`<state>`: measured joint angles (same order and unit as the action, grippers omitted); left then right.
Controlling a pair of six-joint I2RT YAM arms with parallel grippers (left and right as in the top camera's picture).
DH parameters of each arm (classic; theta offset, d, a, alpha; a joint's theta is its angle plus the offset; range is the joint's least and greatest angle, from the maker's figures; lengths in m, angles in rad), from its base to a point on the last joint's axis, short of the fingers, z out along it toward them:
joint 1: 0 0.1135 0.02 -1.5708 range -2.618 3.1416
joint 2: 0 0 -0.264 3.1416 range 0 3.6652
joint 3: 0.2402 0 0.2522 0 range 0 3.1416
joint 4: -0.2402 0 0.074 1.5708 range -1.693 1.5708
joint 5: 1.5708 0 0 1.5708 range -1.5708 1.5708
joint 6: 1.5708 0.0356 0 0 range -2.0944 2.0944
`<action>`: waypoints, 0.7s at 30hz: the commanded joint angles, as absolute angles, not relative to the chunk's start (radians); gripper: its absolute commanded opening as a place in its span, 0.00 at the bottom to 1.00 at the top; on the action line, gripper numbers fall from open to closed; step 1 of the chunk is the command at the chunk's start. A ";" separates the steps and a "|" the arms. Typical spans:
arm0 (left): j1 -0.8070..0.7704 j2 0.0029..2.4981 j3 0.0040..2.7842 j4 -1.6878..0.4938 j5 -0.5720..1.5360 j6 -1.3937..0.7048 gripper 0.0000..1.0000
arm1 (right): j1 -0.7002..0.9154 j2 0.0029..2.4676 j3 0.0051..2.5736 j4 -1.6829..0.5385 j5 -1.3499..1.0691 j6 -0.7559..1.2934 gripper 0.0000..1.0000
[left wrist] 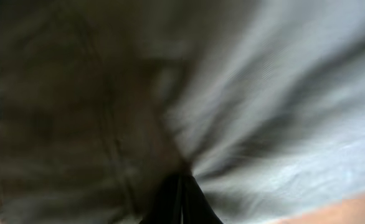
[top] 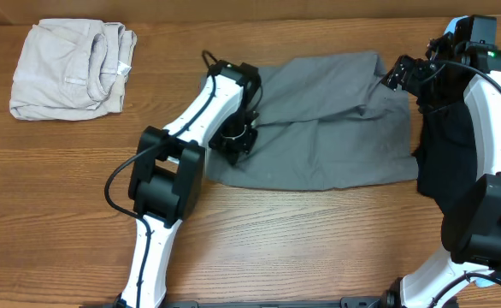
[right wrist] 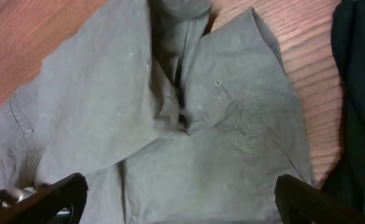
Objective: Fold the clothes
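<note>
While the left arm reaches in from 7 o'clock, the grey shorts [top: 319, 128] lie spread on the table [top: 319, 257], a little toward 2 o'clock of its middle in the overhead view. The cloth is rumpled, with a loose fold running across the upper half.

Left gripper [top: 236, 139]: set down on the shorts' 9 o'clock edge. The left wrist view is blurred, but the two fingers [left wrist: 198, 211] show at 6 o'clock of that frame, pressed together, and creases in the grey cloth fan out from their tips — a pinch on the shorts.

Right gripper [top: 402, 74]: at the shorts' 2 o'clock corner. In the right wrist view its fingers [right wrist: 61, 196] stand spread wide, one at 8 o'clock and one at 4 o'clock of the frame, with nothing between them. Grey cloth fills the frame below, with a seam at 9 o'clock and a deep tuck near the middle. The tips hang clear of the cloth.

Beige garment [top: 71, 68]: folded, at the table's 10 o'clock corner, well apart from the shorts.

Black garment [top: 443, 162]: at 3 o'clock — just beside the shorts' right edge, partly under the right arm.
</note>
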<state>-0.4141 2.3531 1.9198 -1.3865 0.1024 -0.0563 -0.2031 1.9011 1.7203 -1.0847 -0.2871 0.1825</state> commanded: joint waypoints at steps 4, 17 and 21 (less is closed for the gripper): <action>-0.307 2.360 1.870 -1.332 0.045 -0.117 0.04 | -0.202 1.893 1.697 -1.127 -0.286 0.178 1.00; -0.268 2.360 1.867 -1.246 0.052 -0.120 0.04 | -0.123 1.893 1.408 -1.070 -0.336 0.214 1.00; -0.244 2.360 1.867 -1.232 0.047 -0.120 0.04 | -0.111 1.893 1.303 -1.001 -0.368 0.214 0.99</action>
<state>-0.2680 2.3524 1.8771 -1.2720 0.0723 -0.1059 -0.1146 1.9011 1.3437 -1.0199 -0.3370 0.2020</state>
